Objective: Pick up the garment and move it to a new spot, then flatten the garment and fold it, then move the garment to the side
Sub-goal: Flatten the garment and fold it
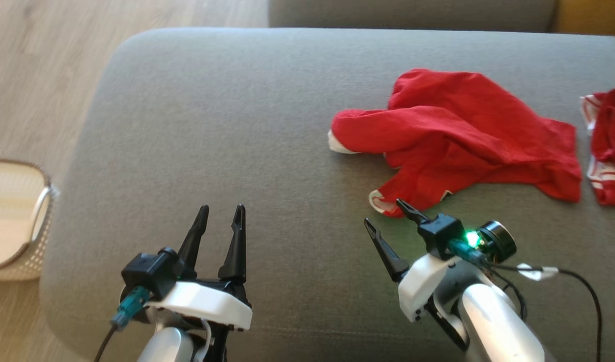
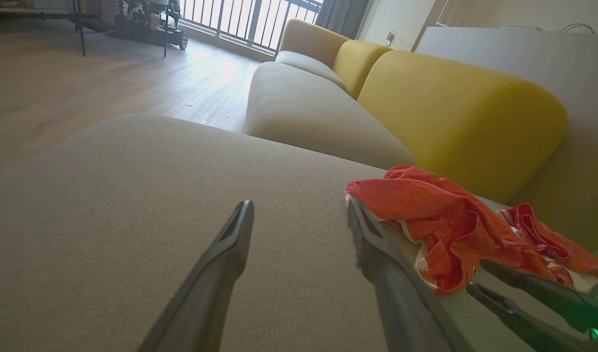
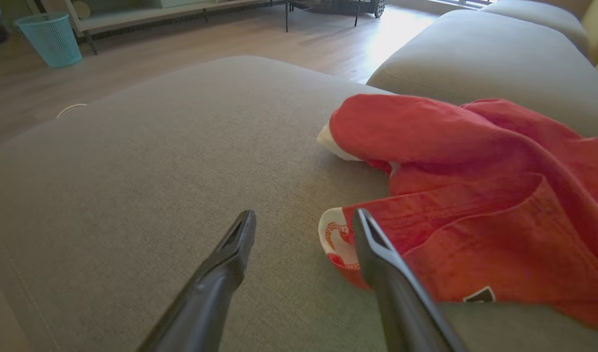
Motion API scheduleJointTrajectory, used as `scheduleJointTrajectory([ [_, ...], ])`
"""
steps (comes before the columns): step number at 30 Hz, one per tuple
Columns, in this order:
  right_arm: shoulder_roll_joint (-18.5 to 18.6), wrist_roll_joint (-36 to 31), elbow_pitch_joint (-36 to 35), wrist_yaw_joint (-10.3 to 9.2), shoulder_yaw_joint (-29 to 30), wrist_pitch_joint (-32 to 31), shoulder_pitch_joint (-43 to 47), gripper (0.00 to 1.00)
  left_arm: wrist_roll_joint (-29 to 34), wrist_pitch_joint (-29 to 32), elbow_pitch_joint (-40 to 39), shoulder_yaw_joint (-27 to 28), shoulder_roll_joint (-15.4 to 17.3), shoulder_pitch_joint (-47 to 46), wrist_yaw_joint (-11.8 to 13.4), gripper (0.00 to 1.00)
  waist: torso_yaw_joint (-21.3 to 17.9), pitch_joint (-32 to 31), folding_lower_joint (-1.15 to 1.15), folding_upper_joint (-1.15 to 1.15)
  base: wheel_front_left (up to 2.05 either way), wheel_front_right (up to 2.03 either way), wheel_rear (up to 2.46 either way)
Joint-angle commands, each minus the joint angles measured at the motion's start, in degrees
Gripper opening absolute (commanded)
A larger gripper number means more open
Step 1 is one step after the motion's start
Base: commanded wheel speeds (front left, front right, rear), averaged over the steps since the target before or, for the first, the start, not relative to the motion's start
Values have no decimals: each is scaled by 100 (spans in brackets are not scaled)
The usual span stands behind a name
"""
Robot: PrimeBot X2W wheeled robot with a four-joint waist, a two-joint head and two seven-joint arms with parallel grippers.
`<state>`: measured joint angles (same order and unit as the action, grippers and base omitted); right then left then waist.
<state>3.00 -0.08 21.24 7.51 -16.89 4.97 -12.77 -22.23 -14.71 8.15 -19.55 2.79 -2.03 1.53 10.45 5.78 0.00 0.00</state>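
The garment (image 1: 453, 133) lies crumpled on the grey cushion (image 1: 212, 125), right of centre: a red jersey with white showing at its left fold and near corner, print hidden. It shows up close in the right wrist view (image 3: 475, 195) and in the left wrist view (image 2: 440, 220). My right gripper (image 1: 384, 212) stands open at the garment's near left corner, one finger (image 3: 377, 244) over the red-white hem, nothing held. My left gripper (image 1: 222, 213) is open over bare cushion, well left of the garment, as its own view (image 2: 299, 210) confirms.
A smaller red piece with white stripes (image 1: 609, 146) lies at the cushion's right edge. A pale basket (image 1: 16, 221) stands on the wooden floor at left. Another grey seat (image 1: 413, 12) lies beyond, with yellow backrests (image 2: 455, 107). A teal bin (image 3: 50, 36) stands far off.
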Motion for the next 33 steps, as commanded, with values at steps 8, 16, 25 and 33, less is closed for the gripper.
scheduleJointTrajectory([
  [8,-12,-208,900,-2,57,-186,-751,100,-112,-29,-127,106,9,-350,52,100,554,256,0,0,0,0,0],
  [16,-12,-324,1464,-2,383,-250,-1013,100,-129,-29,-148,70,9,-372,64,100,706,328,0,0,0,0,0],
  [25,-13,0,1570,-2,11,17,-1185,0,-104,-29,-143,99,9,-360,83,100,592,265,0,0,0,0,0],
  [33,-13,867,499,-2,-943,518,-1262,0,-37,-29,-131,195,9,-275,78,100,130,31,0,0,0,0,0],
])
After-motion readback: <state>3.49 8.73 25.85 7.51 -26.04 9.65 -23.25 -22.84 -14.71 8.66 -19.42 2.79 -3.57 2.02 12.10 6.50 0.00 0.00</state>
